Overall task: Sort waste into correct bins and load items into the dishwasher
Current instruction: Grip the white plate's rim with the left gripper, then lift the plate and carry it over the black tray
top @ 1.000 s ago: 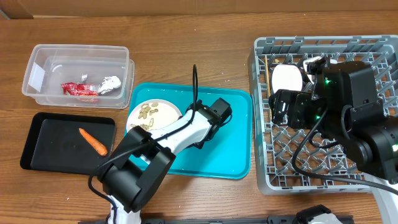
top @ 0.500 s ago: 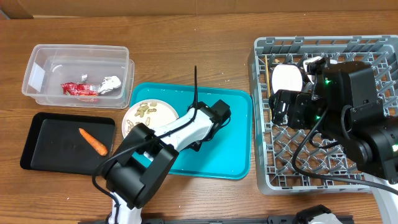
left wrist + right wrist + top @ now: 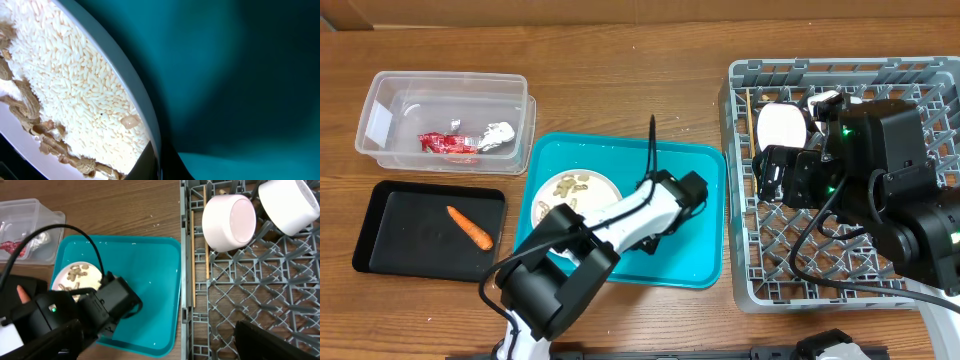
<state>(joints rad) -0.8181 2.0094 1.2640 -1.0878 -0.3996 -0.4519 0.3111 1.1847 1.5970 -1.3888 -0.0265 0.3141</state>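
At the far left the clear tub [image 3: 390, 90] held the red wrapper [image 3: 445, 143] and the foil ball [image 3: 500, 133]. Just below it, the black tray [image 3: 410, 215] held only the carrot [image 3: 470, 227]. So the dry waste looked already sorted, and the food tray had much free floor.

In the middle, the plate [image 3: 575, 190] lay at the left end of the teal tray [image 3: 620, 160], with the peanut scraps [image 3: 570, 183] on it. Your left gripper [image 3: 152, 162] was closed together on the rim of the plate. In the left wrist view the rim ran straight into the dark fingers at the bottom edge.

I judge that the step in hand was to bring these scraps to the black tray. To do it well, you needed to lift the plate flat, because a thin rim grip lets a wide plate sag or turn. You needed to tip it only when its low edge was over the black tray, beside the carrot and not above the tub. A slow tilt was safer, since the scraps were loose and could roll out onto the table.

At the right, your right gripper [image 3: 778, 172] hung with its fingers wide apart and empty over the dish rack [image 3: 840, 290]. A bowl [image 3: 229, 222], a cup [image 3: 290, 205] and the chopsticks [image 3: 194, 260] lay in the rack. The right arm was best left quiet there, away from the plate's way.
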